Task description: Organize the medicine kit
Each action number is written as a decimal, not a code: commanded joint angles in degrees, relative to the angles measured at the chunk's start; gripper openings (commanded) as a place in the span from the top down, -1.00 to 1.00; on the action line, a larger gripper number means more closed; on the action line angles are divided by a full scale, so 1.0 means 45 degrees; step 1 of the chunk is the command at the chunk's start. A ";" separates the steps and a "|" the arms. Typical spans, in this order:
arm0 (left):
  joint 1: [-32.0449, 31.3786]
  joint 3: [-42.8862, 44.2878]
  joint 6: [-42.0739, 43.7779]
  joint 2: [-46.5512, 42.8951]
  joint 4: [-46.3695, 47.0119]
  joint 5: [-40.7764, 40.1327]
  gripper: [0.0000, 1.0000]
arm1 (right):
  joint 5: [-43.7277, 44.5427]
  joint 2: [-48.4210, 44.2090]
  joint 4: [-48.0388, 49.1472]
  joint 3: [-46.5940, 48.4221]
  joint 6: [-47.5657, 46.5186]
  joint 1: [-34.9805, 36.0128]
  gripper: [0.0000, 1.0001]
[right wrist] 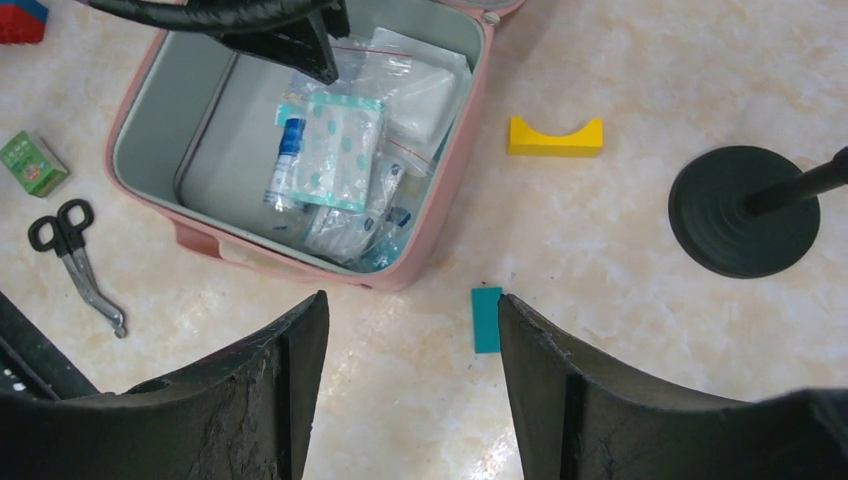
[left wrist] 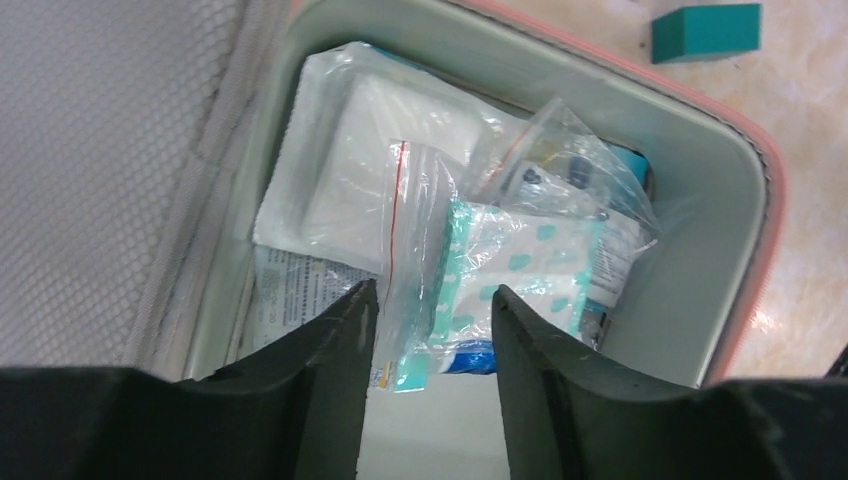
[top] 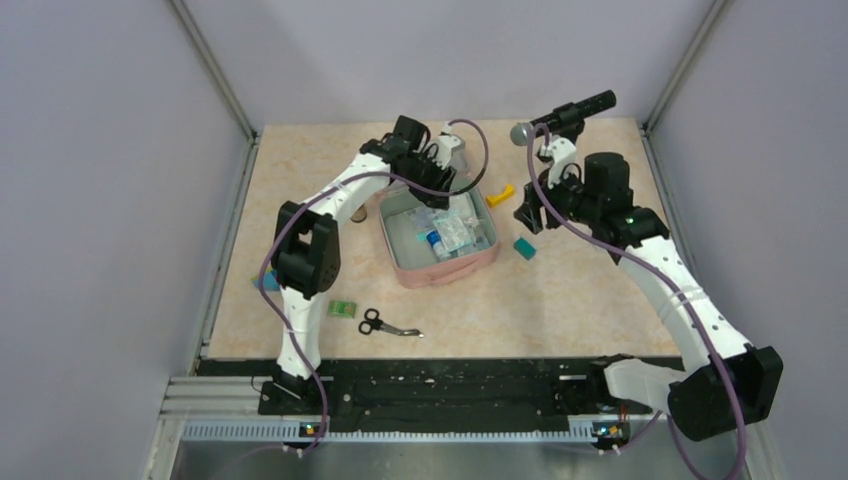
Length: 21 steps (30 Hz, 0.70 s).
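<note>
Left wrist view: left tool [left wrist: 432,295] open over a clear zip bag [left wrist: 405,230] in the soft pink fabric medicine kit [left wrist: 700,180]; right tool [right wrist: 412,298] open too. That bag sits high and may foul closing.

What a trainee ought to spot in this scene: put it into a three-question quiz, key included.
1. True or false: the scissors lie inside the medicine kit.
2. The arch-shaped block beside the kit is: A red, B yellow, C teal.
3. Which gripper hovers over the open kit?
Key: 1 false, they lie outside it; 2 B; 3 the left gripper.
</note>
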 commanded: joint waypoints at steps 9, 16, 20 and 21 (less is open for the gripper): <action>-0.0055 0.0812 -0.1937 -0.2517 0.2239 -0.4052 -0.48 | 0.3910 -0.0080 -0.0125 -0.0205 0.1114 -0.2720 -0.30; -0.0055 -0.1574 -0.3420 -0.5689 0.3545 -0.4489 -0.88 | 0.5204 0.0778 0.0347 -0.0794 0.0545 -0.4870 -0.22; -0.0025 -0.1777 -0.3422 -0.6282 0.2432 -0.3688 -0.83 | 0.5232 0.1879 0.0702 -0.0926 -0.0386 -0.5649 -0.07; 0.0014 -0.2118 -0.3283 -0.6560 0.2472 -0.3134 -0.77 | 0.5232 0.2080 0.0928 -0.0984 -0.0595 -0.5763 -0.07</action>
